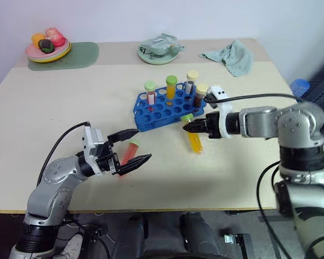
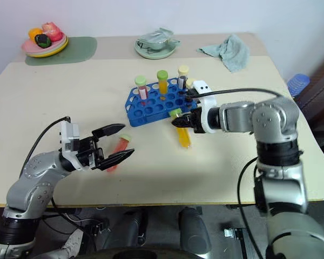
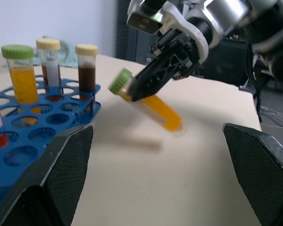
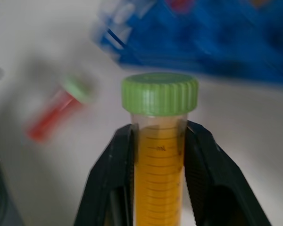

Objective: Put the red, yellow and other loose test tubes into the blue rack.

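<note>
Left eye view: the right gripper (image 1: 187, 127) is clamped on the yellow tube (image 1: 194, 138) just below its green cap, with the tube's body hanging down and toward the robot, off the worktop (image 1: 54, 108). This sits just in front of the blue rack (image 1: 162, 110), near its right end. The rack carries four upright tubes: a red-liquid one with a white label, a yellow one with a green cap, a grey one with a cream cap, and the dark brown tube (image 1: 200, 95) at the right end. The left gripper (image 1: 134, 146) has its fingers wide apart, with the red tube (image 1: 129, 154) lying on the worktop below them; they do not touch it. At the far edge are a plate of fruit (image 1: 47, 46) on a green mat, a green bowl (image 1: 160, 49) and a teal cloth (image 1: 230, 56).

Right eye view: same layout; the yellow tube is tilted, cap toward the rack.

Left wrist view: the left gripper's two fingers (image 3: 61, 174) stand far apart. Beyond them the right gripper holds the yellow tube at a slant above the worktop, clear of the rack.

Right wrist view: both fingers (image 4: 113, 179) press the yellow tube's sides below the green cap. The red tube lies on the worktop beyond, blurred, with the blue rack behind.
</note>
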Available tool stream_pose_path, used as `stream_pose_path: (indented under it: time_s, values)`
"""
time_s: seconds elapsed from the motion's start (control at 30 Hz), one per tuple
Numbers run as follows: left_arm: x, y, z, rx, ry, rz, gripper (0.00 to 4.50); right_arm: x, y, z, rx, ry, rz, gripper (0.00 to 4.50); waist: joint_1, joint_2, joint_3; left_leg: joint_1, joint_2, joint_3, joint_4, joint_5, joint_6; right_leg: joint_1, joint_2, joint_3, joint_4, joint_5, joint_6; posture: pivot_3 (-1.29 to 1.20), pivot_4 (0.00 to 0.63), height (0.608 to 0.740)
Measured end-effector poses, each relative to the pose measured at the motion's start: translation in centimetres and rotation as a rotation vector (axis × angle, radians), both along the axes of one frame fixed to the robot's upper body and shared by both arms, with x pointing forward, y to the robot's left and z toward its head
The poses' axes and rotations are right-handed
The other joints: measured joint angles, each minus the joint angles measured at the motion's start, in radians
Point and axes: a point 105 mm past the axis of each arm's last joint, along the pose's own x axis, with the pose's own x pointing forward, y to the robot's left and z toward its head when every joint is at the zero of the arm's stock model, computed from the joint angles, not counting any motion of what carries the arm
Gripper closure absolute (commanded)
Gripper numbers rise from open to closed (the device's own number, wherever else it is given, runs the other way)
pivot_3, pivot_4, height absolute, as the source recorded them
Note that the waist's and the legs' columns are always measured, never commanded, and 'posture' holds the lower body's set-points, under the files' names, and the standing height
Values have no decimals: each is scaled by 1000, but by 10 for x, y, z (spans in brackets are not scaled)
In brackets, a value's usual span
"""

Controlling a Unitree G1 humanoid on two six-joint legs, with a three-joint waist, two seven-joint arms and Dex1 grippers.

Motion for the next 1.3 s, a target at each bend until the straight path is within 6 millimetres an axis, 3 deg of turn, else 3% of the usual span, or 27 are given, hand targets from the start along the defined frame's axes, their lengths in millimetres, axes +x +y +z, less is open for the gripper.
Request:
stream_pose_path:
  time_s: [0.1,0.23,0.5,0.63,0.87,1.3]
  values:
    - [1,4,3,7,-3,11,0,1,15,31,281,-272,32,3681,-4,0,0,0,0,0,-1,0,0,0,1,0,0,0,0,0,150,740]
    - [1,8,4,8,8,18,0,16,7,54,404,-561,-67,3681,-7,-1,-1,2,0,0,0,0,0,0,1,0,1,0,0,0,150,740]
    - [-2,13,9,22,1,53,0,52,20,9,409,-743,-181,3681,-6,0,0,2,0,0,-1,1,-2,0,1,0,1,0,0,0,150,740]
    - [-2,15,12,21,-5,78,0,61,26,5,385,-829,-197,3681,-6,0,0,2,0,0,-1,1,-2,0,1,0,1,0,0,0,150,740]
    - [-6,19,14,27,-13,110,0,75,14,-14,329,-855,-263,3681,-7,0,0,2,0,0,-1,1,-2,0,1,1,2,0,0,0,150,740]
    - [-6,20,15,30,-10,123,0,73,2,-16,292,-909,-257,3681,-6,0,0,2,0,0,-1,1,-2,0,1,1,2,0,0,0,150,740]
